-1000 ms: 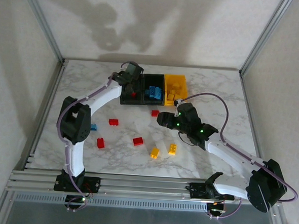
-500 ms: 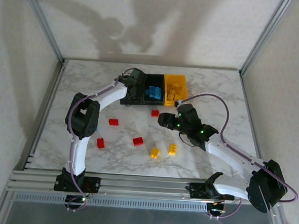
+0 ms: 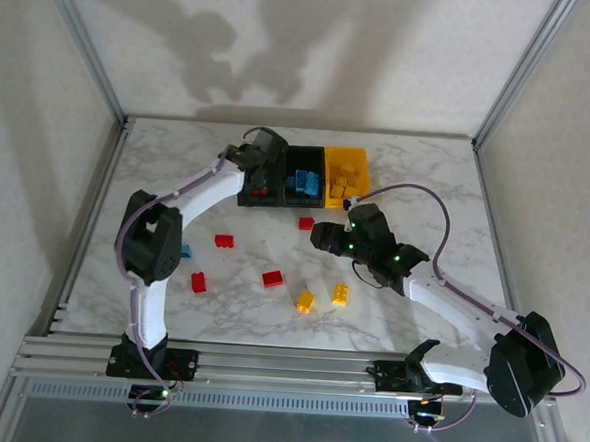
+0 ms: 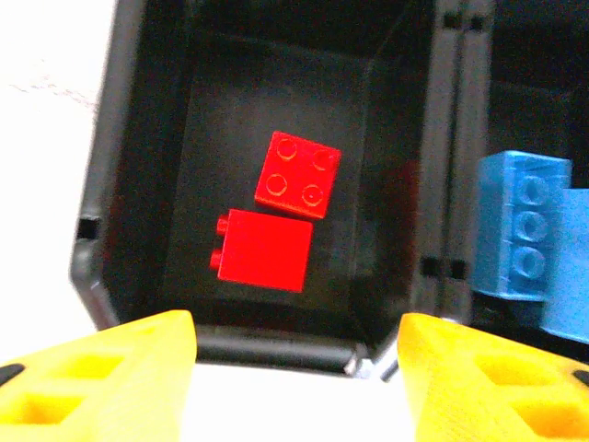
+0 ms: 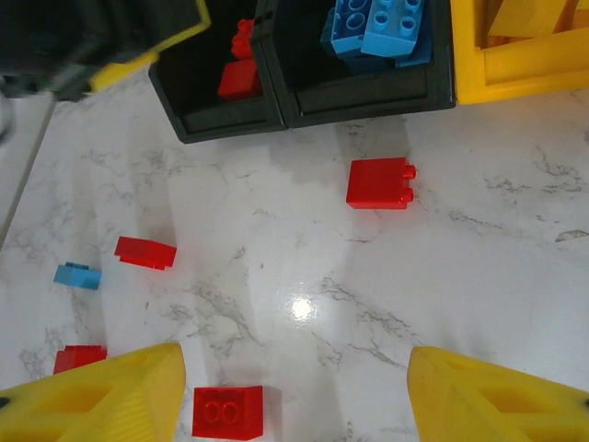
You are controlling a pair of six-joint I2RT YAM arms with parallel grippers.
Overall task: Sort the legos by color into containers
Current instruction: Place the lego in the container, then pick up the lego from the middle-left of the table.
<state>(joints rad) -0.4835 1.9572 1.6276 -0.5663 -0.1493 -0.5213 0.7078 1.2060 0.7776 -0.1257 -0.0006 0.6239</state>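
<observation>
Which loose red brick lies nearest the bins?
The red brick just in front of the blue-filled black bin; the other three lie much farther away.

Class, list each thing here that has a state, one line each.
left gripper: jaws open, empty, over the left bin.
right gripper: jaws open, empty, over the table.
left bin: holds two red bricks.
middle bin: holds blue bricks.
yellow bin: holds yellow bricks.
loose bricks: lying unsorted on the table.

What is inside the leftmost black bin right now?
Two red bricks, touching: one studs up, the other on its side. From overhead the left gripper covers much of this bin, so only some red shows there.
</observation>
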